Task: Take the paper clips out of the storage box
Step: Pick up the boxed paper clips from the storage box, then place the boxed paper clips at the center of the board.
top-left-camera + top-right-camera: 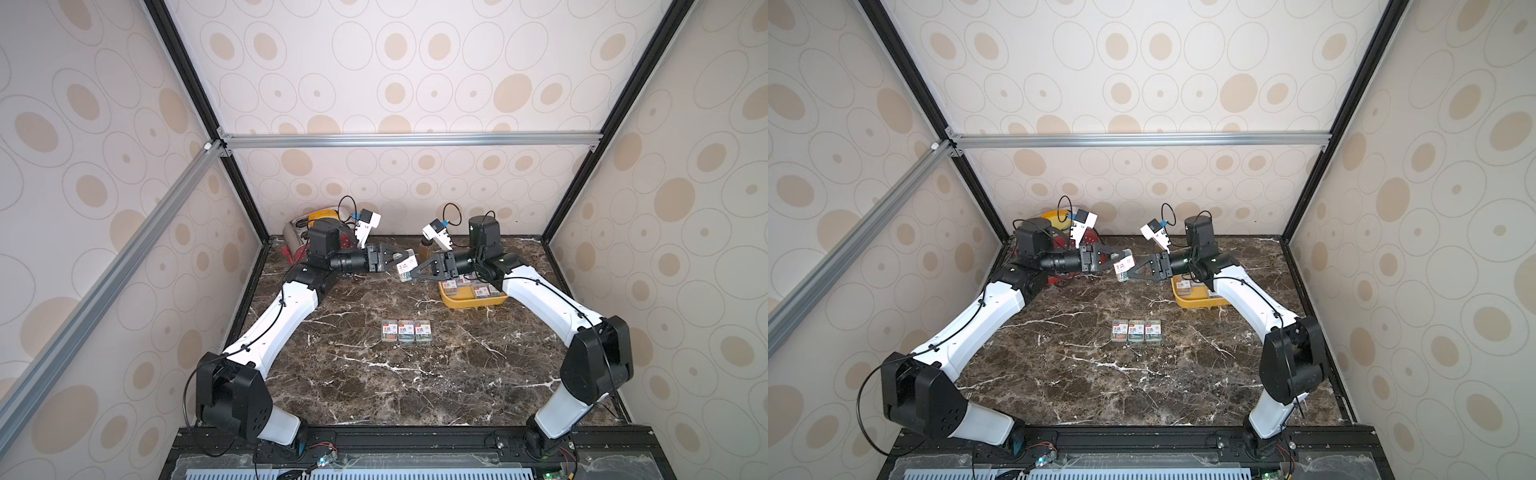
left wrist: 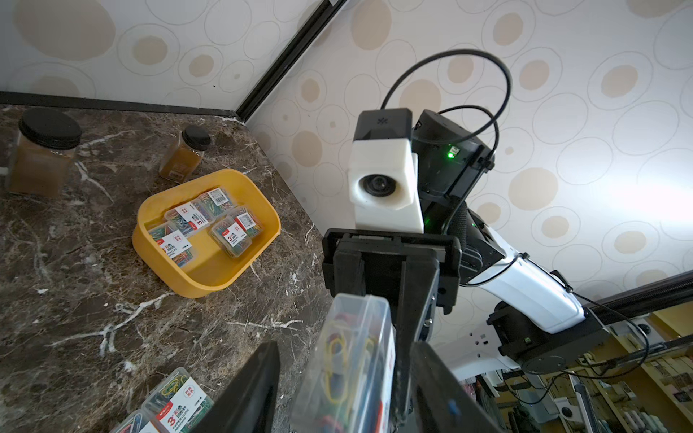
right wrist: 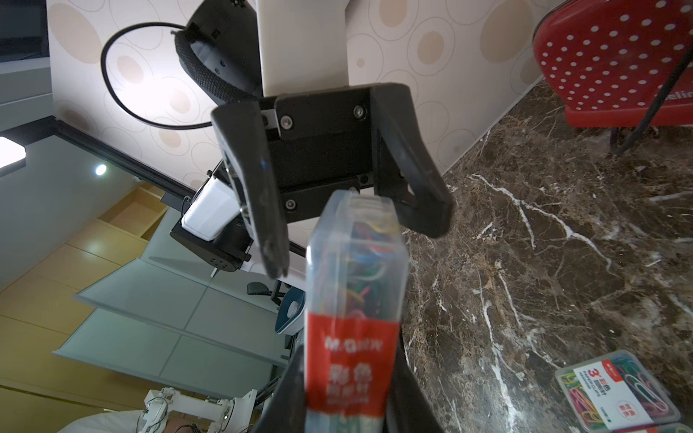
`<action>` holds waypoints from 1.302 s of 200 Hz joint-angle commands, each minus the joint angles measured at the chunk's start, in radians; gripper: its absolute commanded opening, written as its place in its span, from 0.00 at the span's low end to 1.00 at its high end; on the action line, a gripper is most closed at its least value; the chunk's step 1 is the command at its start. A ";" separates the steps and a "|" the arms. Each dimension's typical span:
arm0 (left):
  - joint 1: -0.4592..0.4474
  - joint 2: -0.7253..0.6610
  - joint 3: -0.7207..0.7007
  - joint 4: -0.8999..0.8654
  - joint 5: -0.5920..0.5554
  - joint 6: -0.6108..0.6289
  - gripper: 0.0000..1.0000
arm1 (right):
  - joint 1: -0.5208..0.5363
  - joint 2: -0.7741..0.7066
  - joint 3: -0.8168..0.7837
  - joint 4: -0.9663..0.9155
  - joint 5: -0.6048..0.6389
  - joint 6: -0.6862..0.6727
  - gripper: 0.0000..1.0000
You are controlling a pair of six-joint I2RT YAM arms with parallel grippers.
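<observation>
One clear case of paper clips (image 1: pixel 405 268) (image 1: pixel 1123 268) hangs in mid-air between both arms. My right gripper (image 3: pixel 350 367) (image 1: pixel 413 276) is shut on its red-labelled end. My left gripper (image 2: pixel 347 345) (image 1: pixel 406 259) is open around the other end, and one finger (image 2: pixel 258 378) stands clear of the case (image 2: pixel 352 360). The yellow storage box (image 2: pixel 210 288) (image 1: pixel 453 301) (image 1: pixel 1187 301) sits at the back right under the right arm and holds five more cases (image 2: pixel 183 215). A row of three cases (image 1: pixel 406 330) (image 1: pixel 1136 330) lies flat on the marble at mid-table.
Two brown black-capped bottles (image 2: pixel 41 153) (image 2: pixel 185 153) stand behind the yellow box near the back wall. A red dotted toaster (image 3: pixel 615 63) (image 1: pixel 1088 241) sits in the back left corner behind the left arm. Walls enclose the table on three sides.
</observation>
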 commanded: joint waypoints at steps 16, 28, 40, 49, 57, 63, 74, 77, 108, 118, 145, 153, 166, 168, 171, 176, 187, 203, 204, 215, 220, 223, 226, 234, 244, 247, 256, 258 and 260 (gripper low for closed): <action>0.000 0.019 0.006 0.035 0.044 0.003 0.42 | 0.004 0.007 -0.019 0.090 -0.028 0.058 0.22; 0.001 0.018 0.009 0.034 0.044 0.004 0.36 | 0.004 0.007 -0.019 0.089 -0.026 0.056 0.23; 0.001 0.019 0.011 0.033 0.043 0.007 0.31 | 0.003 0.008 -0.019 0.086 -0.025 0.056 0.24; 0.000 0.020 0.015 0.028 0.043 0.010 0.29 | 0.002 0.008 -0.019 0.085 -0.022 0.056 0.25; 0.001 0.020 0.018 0.022 0.043 0.013 0.26 | 0.003 0.008 -0.016 0.078 -0.018 0.051 0.27; 0.001 0.020 0.019 0.017 0.042 0.015 0.25 | 0.003 0.008 -0.014 0.065 -0.017 0.042 0.31; 0.000 0.019 0.021 0.001 0.028 0.026 0.22 | 0.004 0.008 -0.005 0.024 -0.003 0.013 0.42; 0.001 0.019 0.022 -0.007 0.021 0.032 0.22 | 0.003 0.008 -0.001 0.006 0.005 0.003 0.45; 0.001 0.030 0.031 -0.103 -0.042 0.065 0.19 | -0.002 0.008 0.072 -0.264 0.090 -0.192 0.74; 0.000 0.031 0.024 -0.101 -0.056 0.055 0.18 | -0.001 0.005 0.100 -0.341 0.129 -0.257 0.75; 0.001 0.051 0.040 -0.194 -0.123 0.081 0.17 | -0.001 -0.003 0.166 -0.556 0.281 -0.405 0.85; 0.000 0.057 0.038 -0.204 -0.133 0.076 0.17 | 0.003 -0.007 0.180 -0.613 0.359 -0.446 0.87; -0.001 0.061 0.031 -0.205 -0.152 0.063 0.17 | 0.025 -0.009 0.204 -0.688 0.487 -0.518 0.89; -0.001 0.061 0.030 -0.205 -0.154 0.060 0.17 | 0.029 -0.008 0.206 -0.698 0.508 -0.526 0.89; -0.002 0.061 0.028 -0.204 -0.159 0.057 0.17 | 0.033 -0.008 0.206 -0.708 0.540 -0.536 0.89; -0.003 0.063 0.025 -0.205 -0.165 0.052 0.17 | 0.045 -0.007 0.207 -0.714 0.580 -0.551 0.89; -0.005 0.065 0.020 -0.213 -0.184 0.046 0.17 | 0.064 -0.003 0.202 -0.723 0.659 -0.569 0.89; -0.012 0.068 0.014 -0.217 -0.206 0.029 0.16 | 0.106 0.001 0.188 -0.713 0.780 -0.590 0.90; -0.012 0.069 0.014 -0.218 -0.208 0.029 0.16 | 0.109 0.001 0.186 -0.712 0.784 -0.591 0.90; -0.017 0.071 0.011 -0.218 -0.221 0.020 0.16 | 0.138 0.002 0.169 -0.686 0.853 -0.599 0.90; -0.022 0.073 0.011 -0.217 -0.225 0.017 0.16 | 0.148 0.005 0.164 -0.678 0.873 -0.601 0.91; -0.024 0.075 0.011 -0.217 -0.228 0.016 0.16 | 0.151 0.007 0.160 -0.672 0.882 -0.599 0.91; -0.026 0.076 0.012 -0.218 -0.229 0.014 0.16 | 0.156 0.008 0.158 -0.666 0.886 -0.598 0.91; -0.033 0.078 0.011 -0.219 -0.235 0.011 0.16 | 0.161 0.012 0.152 -0.649 0.894 -0.590 0.91; -0.042 0.082 0.009 -0.220 -0.244 0.010 0.16 | 0.168 0.011 0.152 -0.640 0.907 -0.589 0.91; -0.045 0.083 0.008 -0.222 -0.245 0.009 0.16 | 0.170 0.013 0.153 -0.639 0.910 -0.590 0.91; -0.049 0.088 0.006 -0.223 -0.250 0.006 0.16 | 0.177 0.012 0.157 -0.639 0.926 -0.595 0.91; -0.051 0.089 0.005 -0.223 -0.251 0.006 0.16 | 0.177 0.013 0.157 -0.639 0.930 -0.596 0.91; -0.051 0.090 0.003 -0.222 -0.252 0.005 0.16 | 0.178 0.012 0.157 -0.637 0.934 -0.597 0.91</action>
